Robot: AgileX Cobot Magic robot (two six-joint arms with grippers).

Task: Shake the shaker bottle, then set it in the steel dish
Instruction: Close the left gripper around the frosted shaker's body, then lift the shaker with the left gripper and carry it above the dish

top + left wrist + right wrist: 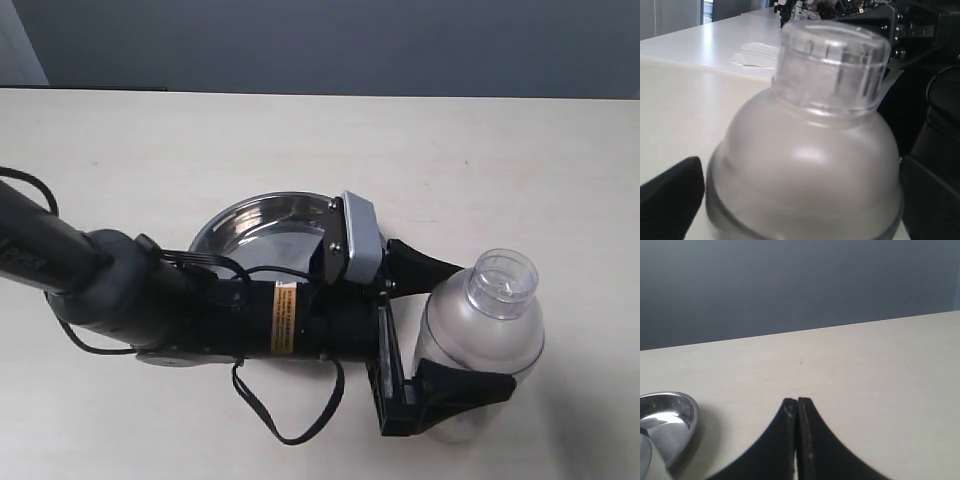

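We find one piece of writing: a yellow label (pixel 285 318) on the left arm (pixel 120 290) near its wrist, with print too small for us to read.

The shaker bottle (pixel 480 345) is upright to the right of the steel dish (pixel 255 222), outside it and apart from it. The bottle's body is frosted and its cap (pixel 505 283) is clear and ribbed. The left gripper (pixel 485 325) is open around the bottle, with one of its black fingers (pixel 465 390) on each side of the body. We cannot tell whether the base rests on the table (pixel 300 140).

In the exterior view the arm and its silver camera housing (pixel 358 235) cover the near half of the dish. A black cable (pixel 290 425) loops below the arm.

In the left wrist view, sheets of paper (pixel 757 52) lie on a white surface beyond the bottle.

The right gripper (pixel 797 407) has its tips pressed together with nothing between them. It hangs over bare table, with the dish rim (pixel 687 415) off to one side and a grey wall (pixel 800 285) behind.
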